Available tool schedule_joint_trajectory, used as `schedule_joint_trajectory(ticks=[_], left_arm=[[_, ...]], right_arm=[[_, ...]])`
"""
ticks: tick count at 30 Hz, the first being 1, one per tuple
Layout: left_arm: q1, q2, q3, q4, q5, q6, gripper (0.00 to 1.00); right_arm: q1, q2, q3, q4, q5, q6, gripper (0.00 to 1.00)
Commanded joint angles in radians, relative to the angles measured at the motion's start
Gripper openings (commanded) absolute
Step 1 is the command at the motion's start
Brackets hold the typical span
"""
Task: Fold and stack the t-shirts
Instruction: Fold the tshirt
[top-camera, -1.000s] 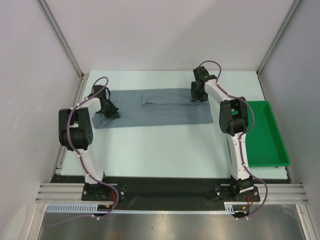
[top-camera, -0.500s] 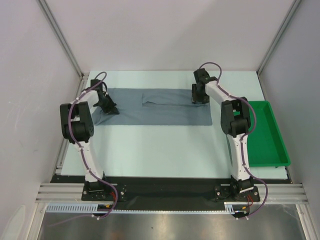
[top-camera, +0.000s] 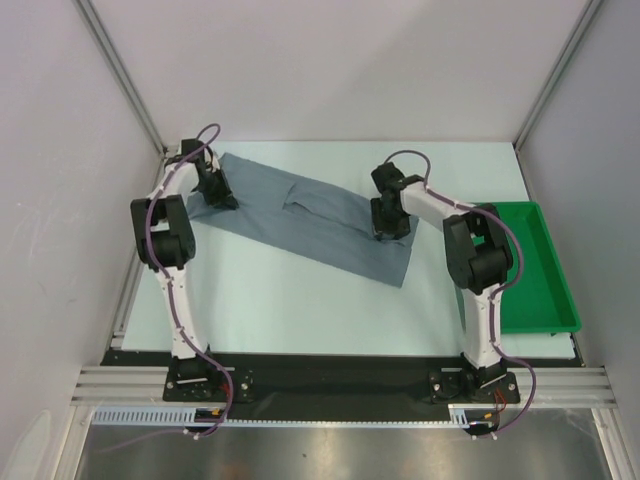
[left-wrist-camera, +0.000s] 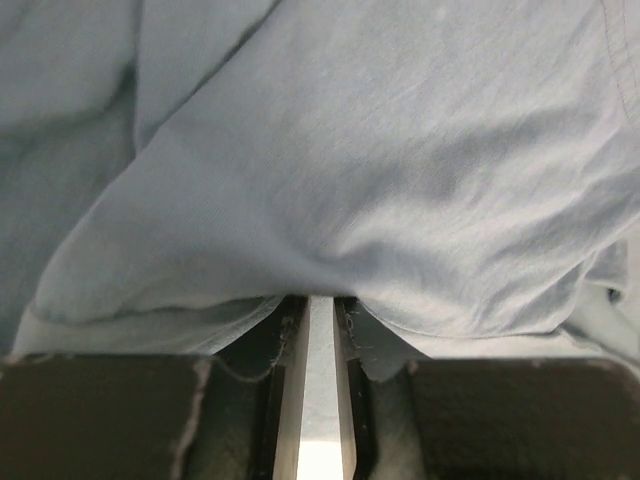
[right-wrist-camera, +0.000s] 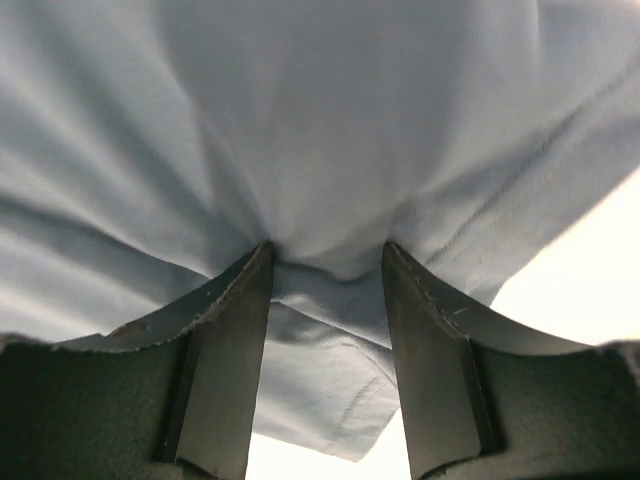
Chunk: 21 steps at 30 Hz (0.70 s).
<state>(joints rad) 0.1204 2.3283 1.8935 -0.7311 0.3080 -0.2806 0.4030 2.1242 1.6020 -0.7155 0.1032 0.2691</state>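
Observation:
One slate blue-grey t-shirt (top-camera: 320, 225) lies as a long folded band, slanting from the far left corner down toward the middle right of the table. My left gripper (top-camera: 216, 192) sits on its far left end. In the left wrist view the left gripper (left-wrist-camera: 320, 298) has its fingers a narrow gap apart, and cloth (left-wrist-camera: 380, 180) bunches at their tips. My right gripper (top-camera: 388, 225) is on the band's right part. In the right wrist view the right gripper (right-wrist-camera: 325, 255) presses with parted fingers on the t-shirt (right-wrist-camera: 320, 120), and a hem lies between its fingers.
A green plastic tray (top-camera: 548, 328) stands at the right edge of the table, beside the right arm. White walls and metal frame posts close in the back and sides. The near edge carries the black rail with both arm bases.
The t-shirt has swung from level to slanting. My left gripper carried its end toward the far left corner, and my right gripper drew the other part nearer and slightly left.

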Motion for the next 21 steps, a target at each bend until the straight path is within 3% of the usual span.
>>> schedule_joint_trajectory(ticks=[1, 6, 11, 18, 21], left_arm=[[0.012, 0.101, 0.11, 0.019, -0.02, 0.11, 0.22], [0.01, 0.109, 0.173, 0.024, 0.023, 0.097, 0.26], [0.01, -0.145, -0.061, 0.146, -0.053, 0.014, 0.34], [0.007, -0.455, -0.316, 0.32, -0.106, -0.132, 0.38], [-0.004, -0.416, -0.304, 0.358, -0.046, -0.192, 0.38]], right_arm=[[0.108, -0.02, -0.109, -0.124, -0.187, 0.058, 0.54], [0.221, -0.076, -0.123, -0.142, -0.234, 0.047, 0.54], [0.25, -0.127, -0.047, -0.191, -0.212, -0.021, 0.54], [0.215, -0.173, 0.093, -0.249, -0.102, -0.053, 0.56], [0.191, -0.173, 0.104, -0.23, -0.066, -0.062, 0.59]])
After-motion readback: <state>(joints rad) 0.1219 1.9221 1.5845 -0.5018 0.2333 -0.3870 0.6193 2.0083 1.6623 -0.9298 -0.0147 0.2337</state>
